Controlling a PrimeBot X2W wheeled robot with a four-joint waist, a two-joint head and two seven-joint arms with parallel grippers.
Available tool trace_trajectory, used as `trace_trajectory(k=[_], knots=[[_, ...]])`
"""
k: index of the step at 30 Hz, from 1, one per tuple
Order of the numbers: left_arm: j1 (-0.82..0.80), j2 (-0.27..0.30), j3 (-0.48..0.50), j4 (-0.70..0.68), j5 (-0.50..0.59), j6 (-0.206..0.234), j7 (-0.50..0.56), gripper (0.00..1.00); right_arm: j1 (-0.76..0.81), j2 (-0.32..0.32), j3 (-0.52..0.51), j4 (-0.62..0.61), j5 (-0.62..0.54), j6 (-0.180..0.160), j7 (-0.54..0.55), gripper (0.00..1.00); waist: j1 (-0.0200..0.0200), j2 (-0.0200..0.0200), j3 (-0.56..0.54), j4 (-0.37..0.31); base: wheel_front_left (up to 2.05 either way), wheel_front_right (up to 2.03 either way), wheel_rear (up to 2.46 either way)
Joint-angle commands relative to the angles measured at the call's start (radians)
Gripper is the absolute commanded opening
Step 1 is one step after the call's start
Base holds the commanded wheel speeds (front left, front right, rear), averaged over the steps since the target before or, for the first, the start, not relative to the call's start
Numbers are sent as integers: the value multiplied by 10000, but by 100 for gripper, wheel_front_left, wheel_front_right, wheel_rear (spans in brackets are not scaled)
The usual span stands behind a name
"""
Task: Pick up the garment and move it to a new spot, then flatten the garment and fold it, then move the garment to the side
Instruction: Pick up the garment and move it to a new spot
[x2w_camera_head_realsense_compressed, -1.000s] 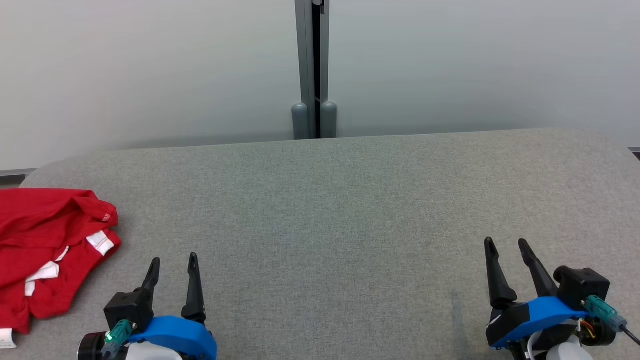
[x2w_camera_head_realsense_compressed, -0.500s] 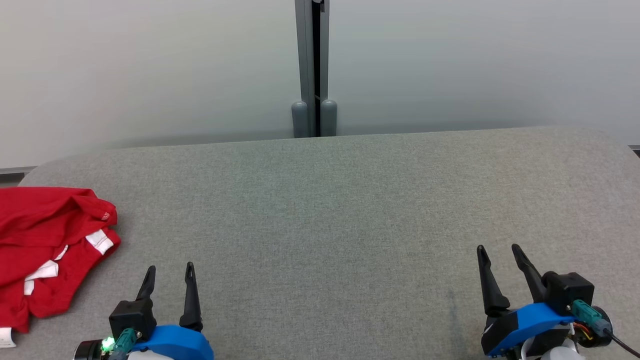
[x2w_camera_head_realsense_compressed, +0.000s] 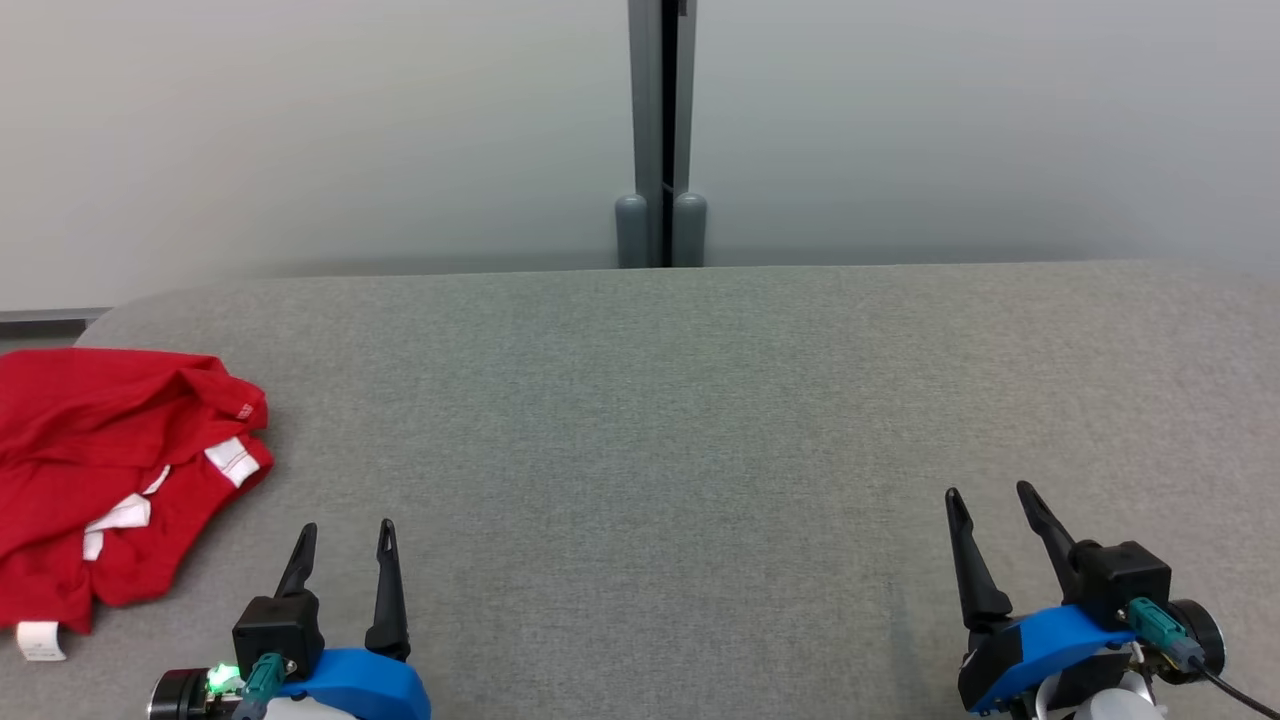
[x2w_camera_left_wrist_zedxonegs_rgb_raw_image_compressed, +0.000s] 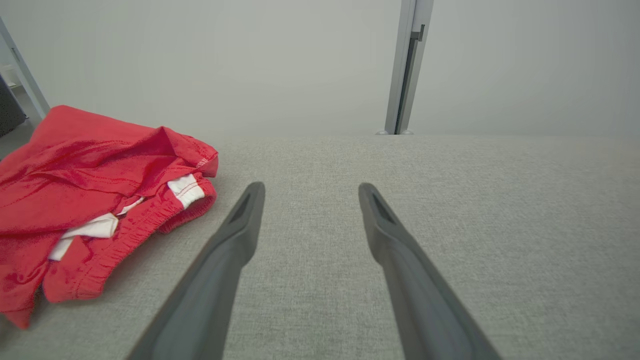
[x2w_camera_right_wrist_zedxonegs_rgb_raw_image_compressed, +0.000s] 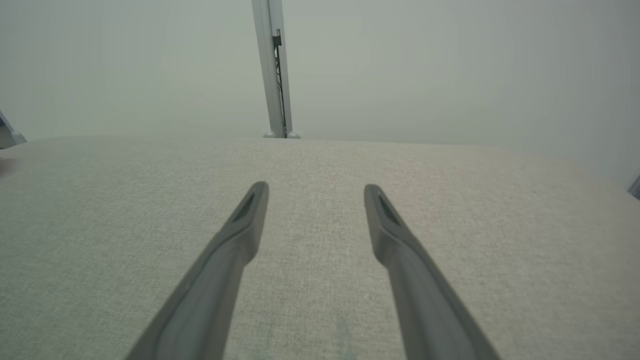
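Red garment (x2w_camera_head_realsense_compressed: 100, 440) bunched at left edge of table (x2w_camera_head_realsense_compressed: 650, 400); long axis indeterminate; white label (x2w_camera_head_realsense_compressed: 40, 640) at near end. Left gripper (x2w_camera_head_realsense_compressed: 347, 527) and right gripper (x2w_camera_head_realsense_compressed: 988, 490): fingers spread, empty, clear of fabric

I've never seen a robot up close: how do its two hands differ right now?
The left hand sits near the red garment; the right hand is far from it, over bare grey tabletop. In the head view the left hand's fingers point almost straight up, while the right hand's lean leftward. Both are open and empty.
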Motion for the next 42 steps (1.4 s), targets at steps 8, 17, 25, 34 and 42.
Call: trace_trajectory(k=[8,17,25,34,42], knots=[[-185,5,133,-16,-32,-6,-52,100,-227,-28,318,-87,-127,1,-46,100,0,0,303,1330,0,0,0],[-166,2,224,9,-162,39,-50,100,-304,-26,781,-9,-206,1,-46,100,0,0,518,3585,0,0,0],[135,-8,578,-25,-300,149,-51,100,-483,-35,1355,65,-248,-1,-46,100,0,0,638,5000,0,0,0],[294,-1,767,-236,-692,314,-51,100,-921,-34,1973,253,-375,-1,-46,100,0,0,994,5107,0,0,0],[-450,0,925,138,-1170,47,-51,100,-992,-38,1937,101,-593,-1,-46,100,0,0,1380,4599,0,0,0]])
